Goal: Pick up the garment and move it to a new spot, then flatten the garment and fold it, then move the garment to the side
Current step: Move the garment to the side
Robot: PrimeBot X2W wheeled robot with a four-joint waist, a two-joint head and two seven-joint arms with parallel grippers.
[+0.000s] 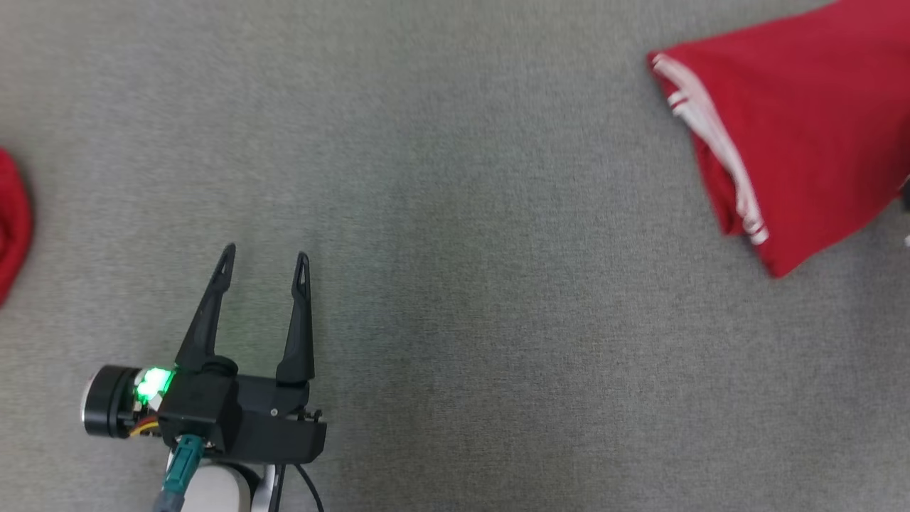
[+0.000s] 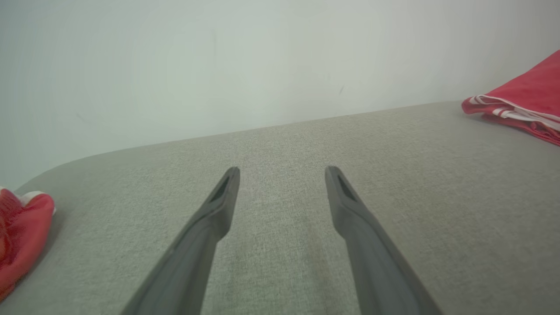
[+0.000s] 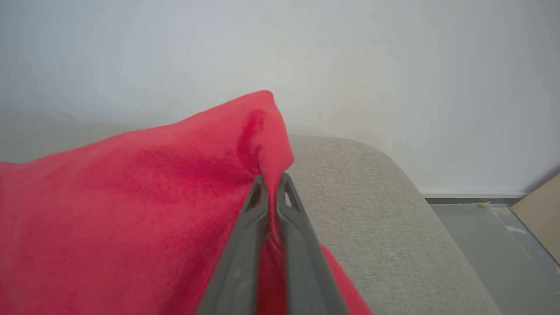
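Note:
The garment (image 1: pixel 796 128) is red cloth with white stripes along one edge, folded flat at the upper right of the grey surface; in the left wrist view the garment (image 2: pixel 525 109) lies at the far right. My right gripper (image 3: pixel 271 186) is shut on the garment (image 3: pixel 131 210), pinching a raised fold of red cloth between its fingertips. My left gripper (image 1: pixel 264 264) stands open at the lower left over bare grey fabric, well apart from the garment, with nothing between its fingers (image 2: pixel 218 205).
Another bunch of red cloth (image 1: pixel 11 220) lies at the left edge, seen as red cloth (image 2: pixel 19 236) in the left wrist view. The grey upholstered surface (image 1: pixel 455 213) backs onto a pale wall (image 2: pixel 218 65). Its right end drops to the floor (image 3: pixel 490 245).

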